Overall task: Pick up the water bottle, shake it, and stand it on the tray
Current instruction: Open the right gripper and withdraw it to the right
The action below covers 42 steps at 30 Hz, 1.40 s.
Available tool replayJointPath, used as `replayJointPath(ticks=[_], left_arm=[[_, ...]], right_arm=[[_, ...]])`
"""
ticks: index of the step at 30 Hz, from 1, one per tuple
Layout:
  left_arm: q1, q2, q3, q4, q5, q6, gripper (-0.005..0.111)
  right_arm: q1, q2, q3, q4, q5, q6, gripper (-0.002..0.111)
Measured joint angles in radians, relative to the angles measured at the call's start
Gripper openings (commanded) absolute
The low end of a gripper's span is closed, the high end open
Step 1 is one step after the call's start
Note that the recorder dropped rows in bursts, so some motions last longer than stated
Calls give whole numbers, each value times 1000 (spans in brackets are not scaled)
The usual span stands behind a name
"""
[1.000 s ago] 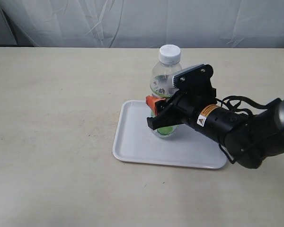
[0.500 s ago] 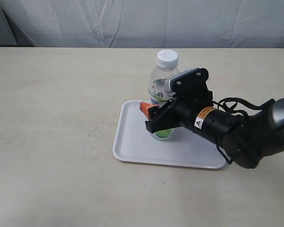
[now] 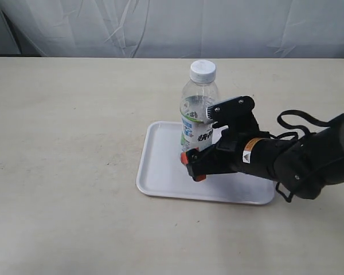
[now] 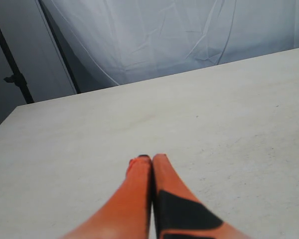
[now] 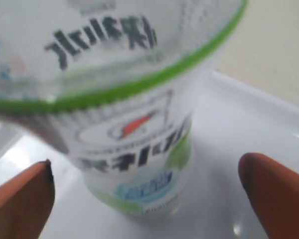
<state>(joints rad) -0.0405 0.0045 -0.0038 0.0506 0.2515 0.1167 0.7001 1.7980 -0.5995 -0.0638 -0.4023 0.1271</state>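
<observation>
White plastic of the tray [image 3: 160,172] lies on the pale tabletop [image 3: 63,143], and the water bottle [image 3: 198,106] stands upright on it, a little toward 11 o'clock from the tray's middle, with its white cap [image 3: 203,69] on. The right end effector [image 3: 193,167] sits low at the bottle's foot, at about 6 o'clock from it in the exterior view, and its arm runs off toward 3 o'clock. In the right wrist view its orange fingers [image 5: 20,196] are spread wide with clear gaps to the bottle on both sides, so it holds nothing. The left end effector [image 4: 150,167] has its fingers pressed together on nothing, over bare tabletop, and does not appear in the exterior view. Judging by this, the standing step looks done; whether the shake took place cannot be told from these pictures, and what seems left is only to draw the right arm away without knocking the bottle. The label [image 5: 129,149] is white with a green band, dark characters, a small red-orange mark and a pale blue patch, all too blurred to read. A yellow sticker [image 3: 247,158] on the right arm carries print too small to make out.
</observation>
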Motion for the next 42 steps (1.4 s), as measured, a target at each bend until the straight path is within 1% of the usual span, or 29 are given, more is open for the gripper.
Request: replayJointPath(ticks=[2, 3, 4, 6, 10, 12, 16, 24, 31, 34, 42], left_arm=[[0, 0, 0, 0, 0, 0, 0], [0, 0, 0, 0, 0, 0, 0], [0, 0, 0, 0, 0, 0, 0], [0, 0, 0, 0, 0, 0, 0], [0, 0, 0, 0, 0, 0, 0], [0, 0, 0, 0, 0, 0, 0], [0, 0, 0, 0, 0, 0, 0], [0, 0, 0, 0, 0, 0, 0], [0, 0, 0, 0, 0, 0, 0], [0, 0, 0, 0, 0, 0, 0], [0, 0, 0, 0, 0, 0, 0]], right_arm=[[0, -31, 0, -2, 72, 1, 94], [0, -50, 0, -4, 109, 1, 89], [0, -65, 0, -4, 135, 1, 82], [0, -105, 0, -4, 200, 2, 61], [0, -193, 0, -6, 351, 5, 0], [0, -243, 0, 8, 452, 5, 3], [0, -347, 2, 49, 650, 14, 3], [0, -621, 4, 115, 945, 21, 3], [0, -823, 4, 250, 1217, 21, 3], [0, -874, 4, 305, 1274, 23, 3], [0, -914, 8, 349, 1291, 23, 3]])
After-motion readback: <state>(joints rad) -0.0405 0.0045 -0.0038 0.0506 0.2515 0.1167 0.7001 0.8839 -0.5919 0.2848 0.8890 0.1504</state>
